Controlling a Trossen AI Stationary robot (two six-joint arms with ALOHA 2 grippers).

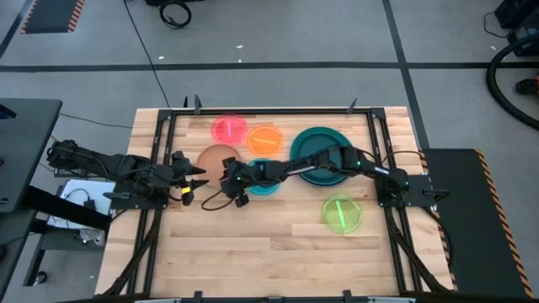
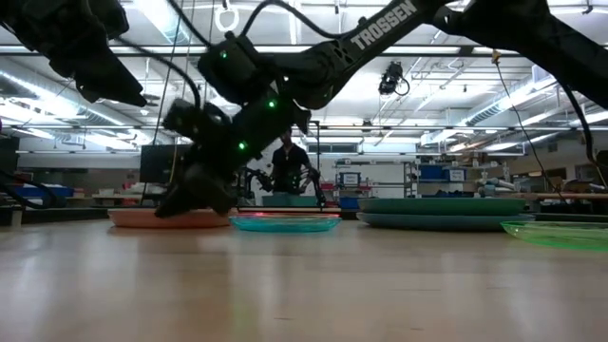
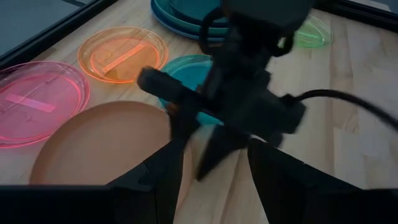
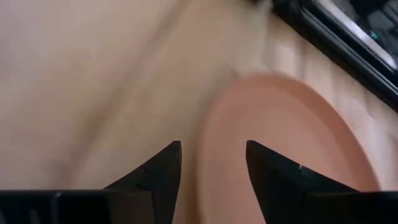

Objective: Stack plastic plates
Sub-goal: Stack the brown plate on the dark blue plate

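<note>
The tan plate (image 1: 212, 158) lies flat left of the table's middle. The pink plate (image 1: 229, 129) and the orange plate (image 1: 264, 137) lie beyond it. The cyan plate (image 1: 266, 188) sits partly under my right arm. A stack of large teal and blue plates (image 1: 324, 143) is on the right, and the lime green plate (image 1: 342, 213) lies nearer. My right gripper (image 4: 211, 155) is open and tipped down over the tan plate's rim (image 4: 205, 134), one finger over the plate and one over bare wood. My left gripper (image 3: 214, 180) is open, just left of it, touching nothing. My right gripper comes down slanting from the table's right, with its open fingers (image 3: 211, 155) standing on either side of the tan plate's rim (image 3: 177, 140) on its right side. I cannot tell whether the fingertips touch the plate or the wood. The plate lies flat on the table.
A black metal frame (image 1: 160, 160) runs along the table's left, far and right sides. Bare wood (image 1: 253, 252) fills the near half of the table. The room beyond holds shelves and a person (image 2: 288, 166) far off.
</note>
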